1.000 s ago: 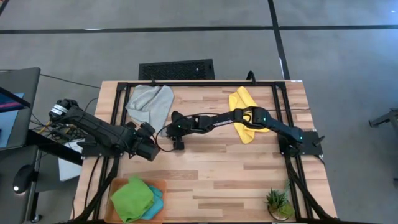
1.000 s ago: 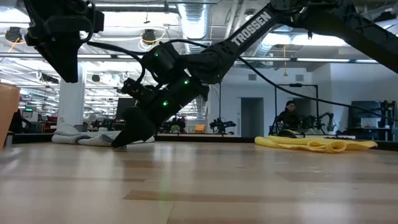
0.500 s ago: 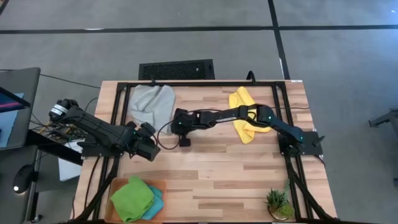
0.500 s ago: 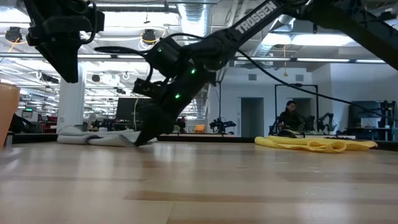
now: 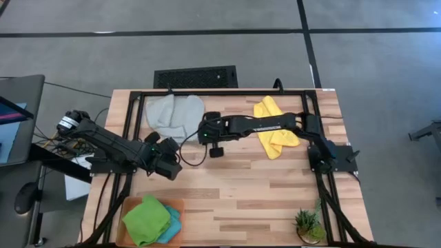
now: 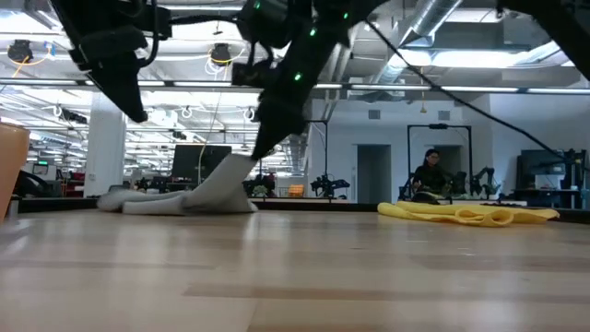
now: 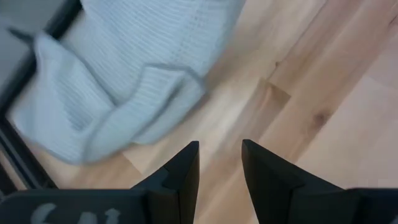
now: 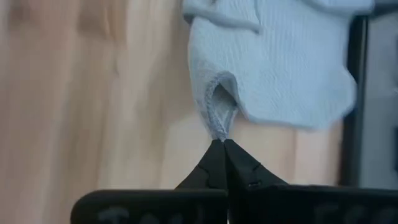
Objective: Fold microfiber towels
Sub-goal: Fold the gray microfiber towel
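The grey towel (image 5: 173, 114) lay near the table's (image 5: 241, 193) far left corner, with the right gripper (image 5: 204, 129) at its edge. The left gripper (image 5: 169, 165) hung just beside it, over bare wood. A yellow towel (image 5: 274, 126) lay crumpled to the right. The green towel (image 5: 146, 219) sat on a teal towel (image 5: 173, 225) in the orange tray (image 5: 178, 204). A small plant (image 5: 307, 224) stood at the near right corner.

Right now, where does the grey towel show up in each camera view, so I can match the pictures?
High view: grey towel at the table's far left.
Low view: left of centre, one corner lifted.
Left wrist view: fills the upper left.
Right wrist view: upper right.
Shared landmark: the right gripper, shut on the towel's corner, also seen in the high view.
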`<action>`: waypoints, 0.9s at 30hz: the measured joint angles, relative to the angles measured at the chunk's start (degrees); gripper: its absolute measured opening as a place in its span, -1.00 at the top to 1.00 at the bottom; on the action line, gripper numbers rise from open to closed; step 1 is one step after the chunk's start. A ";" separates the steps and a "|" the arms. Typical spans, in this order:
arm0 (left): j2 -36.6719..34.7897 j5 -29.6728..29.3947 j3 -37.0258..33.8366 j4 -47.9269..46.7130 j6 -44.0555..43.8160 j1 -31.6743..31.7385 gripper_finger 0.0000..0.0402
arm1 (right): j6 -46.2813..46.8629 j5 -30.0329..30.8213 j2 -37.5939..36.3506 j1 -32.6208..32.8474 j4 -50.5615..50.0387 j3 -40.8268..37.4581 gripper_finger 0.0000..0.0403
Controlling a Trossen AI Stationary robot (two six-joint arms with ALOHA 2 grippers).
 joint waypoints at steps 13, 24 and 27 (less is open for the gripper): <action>6.92 -1.76 0.00 11.05 23.57 1.95 0.43 | -1.88 15.49 -6.45 3.56 -23.00 0.01 0.99; 7.91 -0.26 0.00 16.58 29.74 7.01 0.43 | 5.72 20.08 -10.49 4.79 -31.97 0.02 0.98; 8.39 2.67 0.00 18.70 33.53 9.43 0.43 | 5.89 20.23 -10.93 5.16 -31.70 0.07 0.97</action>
